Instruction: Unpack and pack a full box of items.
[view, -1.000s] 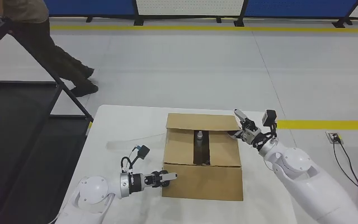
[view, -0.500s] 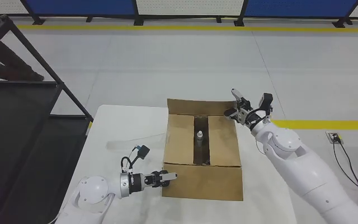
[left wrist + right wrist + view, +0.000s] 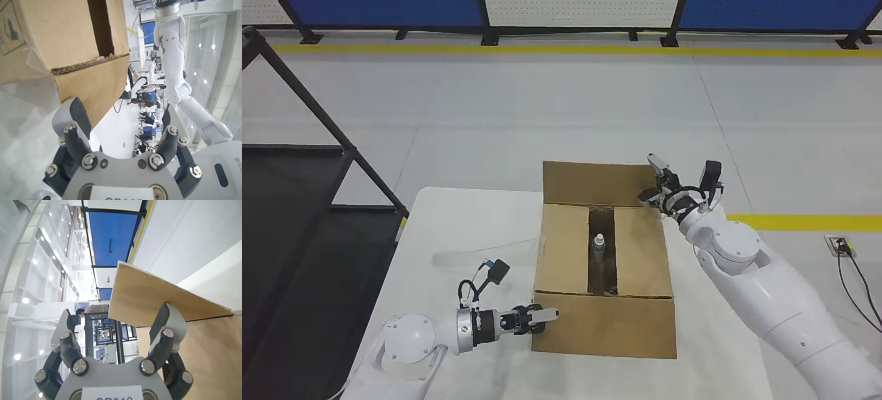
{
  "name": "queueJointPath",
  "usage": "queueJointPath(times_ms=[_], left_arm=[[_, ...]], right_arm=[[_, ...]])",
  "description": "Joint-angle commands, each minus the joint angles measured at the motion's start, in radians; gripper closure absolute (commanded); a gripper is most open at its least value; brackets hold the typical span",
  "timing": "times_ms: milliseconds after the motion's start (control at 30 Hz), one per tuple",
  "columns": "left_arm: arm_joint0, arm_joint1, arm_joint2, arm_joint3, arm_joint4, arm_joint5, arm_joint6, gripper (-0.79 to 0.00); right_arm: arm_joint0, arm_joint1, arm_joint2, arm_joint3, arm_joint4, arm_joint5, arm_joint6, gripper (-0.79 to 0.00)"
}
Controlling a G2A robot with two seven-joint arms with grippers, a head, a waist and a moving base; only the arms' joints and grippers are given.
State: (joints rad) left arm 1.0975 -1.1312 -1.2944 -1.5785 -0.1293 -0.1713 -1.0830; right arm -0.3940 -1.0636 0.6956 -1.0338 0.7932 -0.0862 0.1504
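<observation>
Cardboard rests against one black pad (image 3: 160, 321) of the right gripper (image 3: 654, 182). Its fingers are spread wide, the other finger stands free in the air, and nothing is pinched. That cardboard is the far flap (image 3: 597, 183) of the box (image 3: 607, 325), tipped up near its right corner. Whether the pad truly presses the flap or only sits beside it is hard to say from the wrist view. To open the flap well, I would lay the pad flat on the flap's face close to the corner and sweep it back about the fold. Dragging along the edge could tear the board or shove the box. The left gripper (image 3: 122, 106), fingers also spread and holding nothing, hangs above the table (image 3: 462, 230) just beside the box's near left corner, where it could steady the box. Between the two side flaps a gap shows a bottle (image 3: 597, 243) standing upright inside.
</observation>
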Motion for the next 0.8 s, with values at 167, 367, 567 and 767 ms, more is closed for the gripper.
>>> queueJointPath(times_ms=[167, 367, 567, 767], left_arm=[[0.000, 0.000, 0.000, 0.000, 0.000, 0.000, 0.000, -0.785], [0.000, 0.000, 0.000, 0.000, 0.000, 0.000, 0.000, -0.785], [0.030, 0.002, 0.006, -0.025, 0.008, 0.001, 0.047, -0.785], [0.045, 0.007, 0.003, -0.033, 0.001, -0.002, 0.061, -0.785]], right_arm=[[-0.009, -0.001, 0.005, -0.006, 0.009, 0.001, 0.001, -0.785], [0.041, -0.048, -0.001, 0.045, 0.027, 0.057, -0.066, -0.785], [0.137, -0.142, -0.074, 0.218, 0.024, 0.090, -0.133, -0.785], [0.193, -0.235, -0.131, 0.388, 0.016, 0.086, -0.138, -0.785]])
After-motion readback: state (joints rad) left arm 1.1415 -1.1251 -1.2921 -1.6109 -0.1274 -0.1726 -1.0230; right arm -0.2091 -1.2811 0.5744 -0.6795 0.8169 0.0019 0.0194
